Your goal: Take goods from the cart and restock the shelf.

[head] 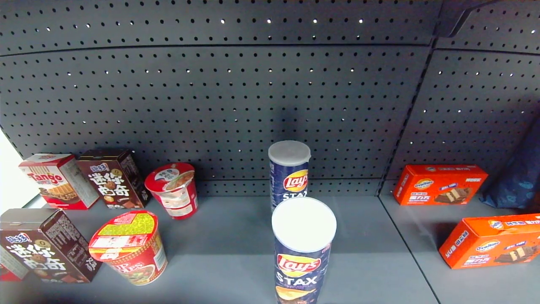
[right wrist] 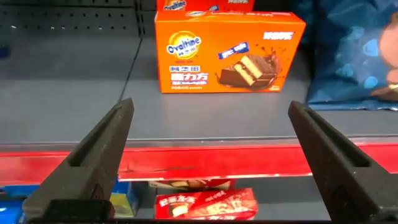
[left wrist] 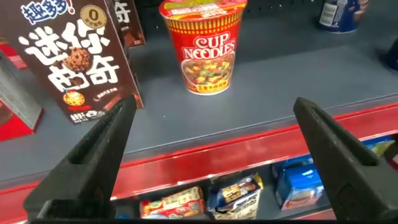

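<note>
In the head view, the gray shelf (head: pixel 236 236) has a dark back wall full of little holes. Two blue cans of chips stand up straight in the middle. The front chip can (head: pixel 303 253) is near the shelf's edge and the back chip can (head: pixel 289 173) is by the wall. On the left are the big noodle cup (head: pixel 130 249) and the small red cup (head: pixel 174 191), which leans a little. Near them stand the front brown box (head: pixel 42 253), the back brown box (head: pixel 113 178) and the wafer box (head: pixel 57 180). On the right are the back orange box (head: pixel 438 184), the front orange box (head: pixel 493 242) and a blue bag (head: pixel 521 177).

In the left wrist view, the left pincer (left wrist: pixel 214 106) is spread wide and holds nothing. It hangs in front of the shelf's red edge (left wrist: pixel 217 152). Past it, the big noodle cup (left wrist: pixel 205 46) stands on the shelf. The front brown box (left wrist: pixel 74 62) is just beside the cup. Under the shelf there are more packs (left wrist: pixel 236 193).

In the right wrist view, the right pincer (right wrist: pixel 211 104) is spread wide too, with nothing in it. It also hangs in front of the red edge (right wrist: pixel 217 158). The front orange box (right wrist: pixel 227 53) stands on the shelf past it. The blue bag (right wrist: pixel 354 50) is near the box. Some red packs (right wrist: pixel 205 204) lie on a lower level.
</note>
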